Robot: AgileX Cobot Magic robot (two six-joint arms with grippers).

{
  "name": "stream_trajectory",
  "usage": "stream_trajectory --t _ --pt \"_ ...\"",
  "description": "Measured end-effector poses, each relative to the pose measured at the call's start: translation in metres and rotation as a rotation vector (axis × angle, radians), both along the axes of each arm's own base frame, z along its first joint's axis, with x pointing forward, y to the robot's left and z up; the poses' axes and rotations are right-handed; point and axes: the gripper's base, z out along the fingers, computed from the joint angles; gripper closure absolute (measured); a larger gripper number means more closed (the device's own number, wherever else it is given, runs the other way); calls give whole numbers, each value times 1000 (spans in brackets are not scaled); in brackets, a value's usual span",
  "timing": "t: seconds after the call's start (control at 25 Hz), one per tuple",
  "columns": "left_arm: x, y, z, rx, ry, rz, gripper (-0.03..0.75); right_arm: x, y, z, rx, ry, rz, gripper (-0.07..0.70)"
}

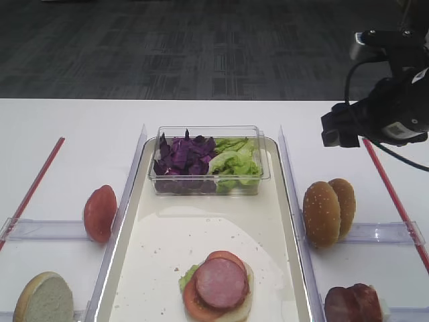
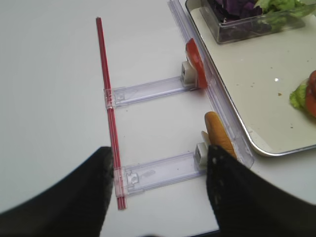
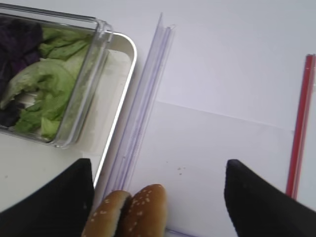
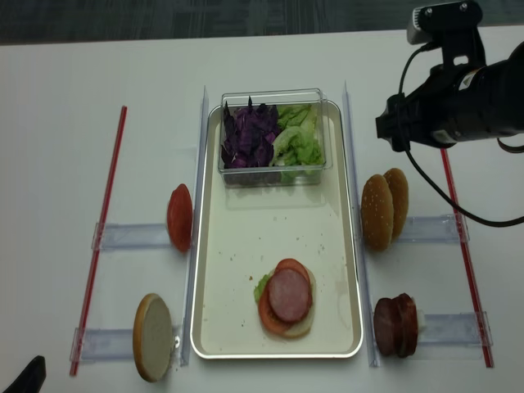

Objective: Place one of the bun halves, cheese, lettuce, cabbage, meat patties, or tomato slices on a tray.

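Running lengthwise toward the camera – tray – both grippers' fingers spread, empty

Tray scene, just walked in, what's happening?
A burger stack is half built on the tray: bun, lettuce, tomato, a meat patty on top. The right gripper hangs open and empty behind the sesame bun halves right of the tray. The left gripper, also empty, sits to the front left of the left racks.

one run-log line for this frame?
right gripper: open, empty, behind sesame buns | tray: stack with meat patty on top | left gripper: open, idle
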Motion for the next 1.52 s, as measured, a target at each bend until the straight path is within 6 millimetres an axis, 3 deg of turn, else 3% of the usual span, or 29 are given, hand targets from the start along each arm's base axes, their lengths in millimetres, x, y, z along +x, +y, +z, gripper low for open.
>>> stream_trajectory --t 0.28,0.72,1.0,1.24,1.52 --pt "0 0 0 0 0 0 333 -5 -12 2 -33 49 -29 59" --pt "0 0 0 0 0 0 333 -44 -26 36 -115 61 -68 59" --pt "0 0 0 0 0 0 333 -97 -35 41 -106 62 -84 59" --pt "0 0 0 0 0 0 333 -144 -42 57 -74 5 -107 59" --pt "0 0 0 0 0 0 333 -199 -52 56 -74 -45 -123 59"
